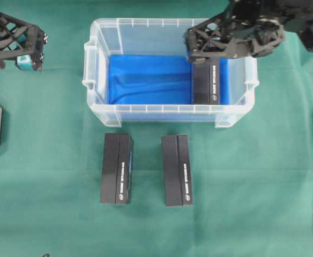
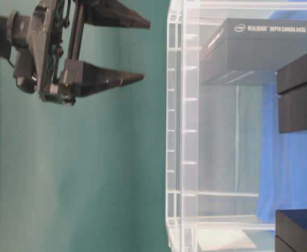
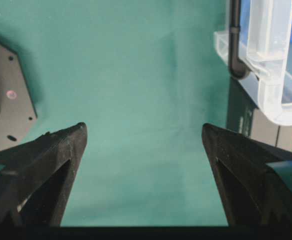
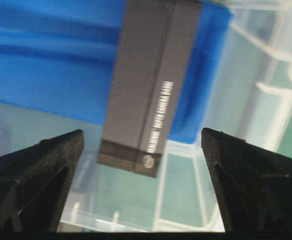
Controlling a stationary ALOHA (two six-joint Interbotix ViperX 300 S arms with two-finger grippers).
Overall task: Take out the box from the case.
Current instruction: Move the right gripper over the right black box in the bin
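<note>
From my overhead feed I see the case (image 1: 170, 32), a large rectangular clear plastic bin with a ribbed rim and side handles, sitting toward the far edge of the bench (image 1: 253, 187), which is covered in green cloth. A blue lining (image 1: 146, 80) covers the case's floor. Inside it I count one long black rectangular cardboard box (image 1: 207, 85) with white lettering, lying flat against the right wall of the case, its long side running from the far wall toward the near wall. The rest of the blue lining shows bare.

Outside the case, on the green cloth just in front of its near wall, I count two more black boxes of the same kind: one (image 1: 117, 168) below the case's left half and one (image 1: 177, 170) below its middle, lying parallel and apart from each other. That makes three black boxes in all, one in the case and two on the bench.

My right claw (image 4: 143, 150) hangs above the far right corner of the case, over the far end of the box inside; its fingers are spread wide and grasp nothing, with the box seen between them in the wrist feed. My left claw (image 3: 143, 135) is out over the green cloth to the left of the case, near the bench's left edge, also spread wide and released.
</note>
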